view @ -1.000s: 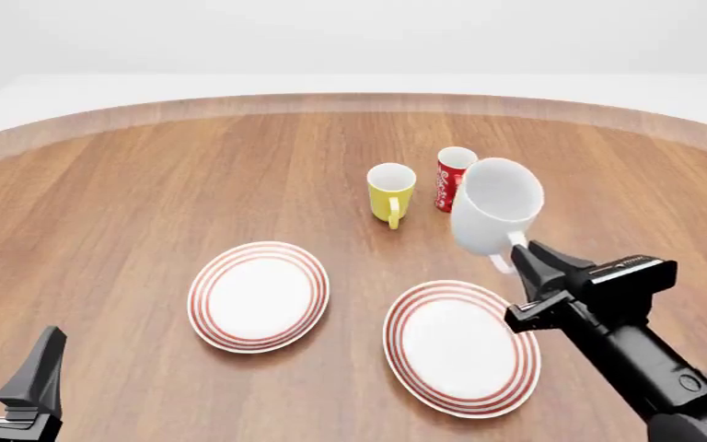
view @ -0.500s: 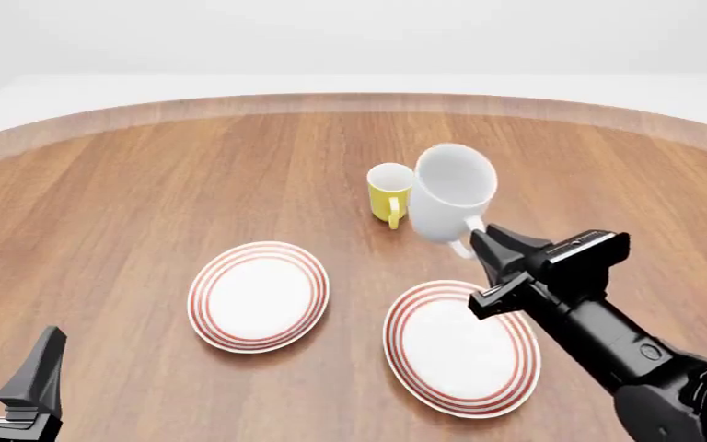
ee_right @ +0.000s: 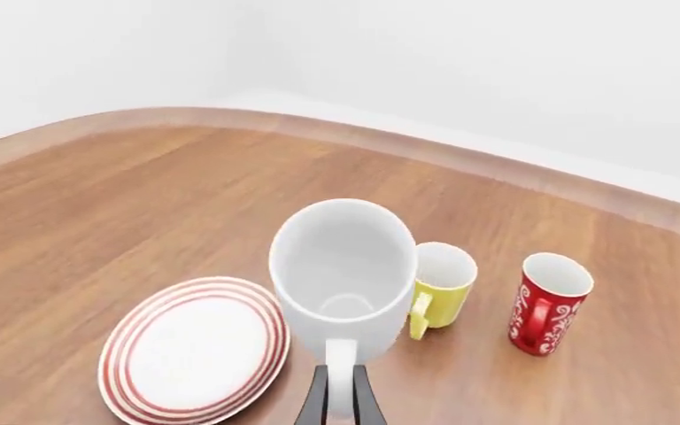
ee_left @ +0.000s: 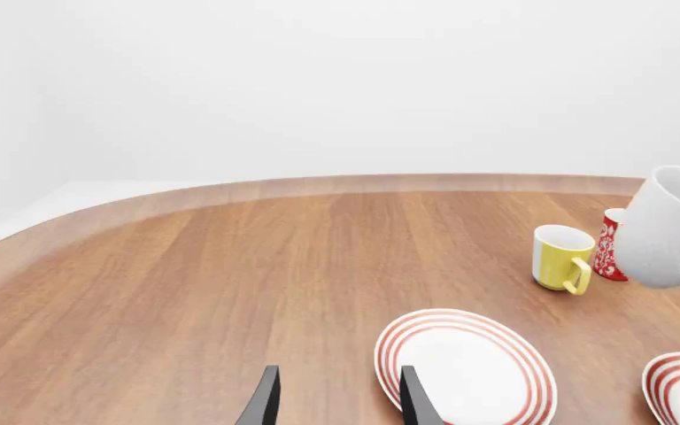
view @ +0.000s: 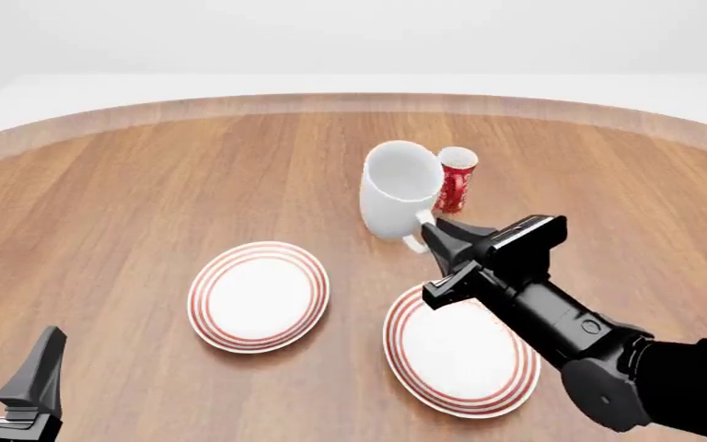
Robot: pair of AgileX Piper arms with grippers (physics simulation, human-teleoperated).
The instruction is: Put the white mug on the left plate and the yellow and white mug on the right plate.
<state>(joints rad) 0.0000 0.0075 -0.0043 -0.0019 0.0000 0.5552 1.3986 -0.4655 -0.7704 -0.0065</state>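
Observation:
The large white mug (view: 397,189) hangs tilted in the air, its handle pinched by my right gripper (view: 434,241). In the front view it covers the yellow and white mug. That small mug (ee_right: 444,279) stands on the table just behind it, also visible as the yellow and white mug (ee_left: 561,257) in the left wrist view. The left plate (view: 259,295) and the right plate (view: 462,347) lie bare near the front. The held white mug (ee_right: 340,266) is between the two plates and further back. My left gripper (view: 4,364) rests open at the front left corner, holding nothing.
A slim red mug (view: 456,180) with white markings stands beside the yellow one, to its right. The rectangular wooden table (view: 144,184) stretches out bare on the left and far side. My right arm (view: 574,331) reaches over the right plate.
My right arm has swung left with the white mug, from in front of the red mug to in front of the yellow one. The left gripper has not moved.

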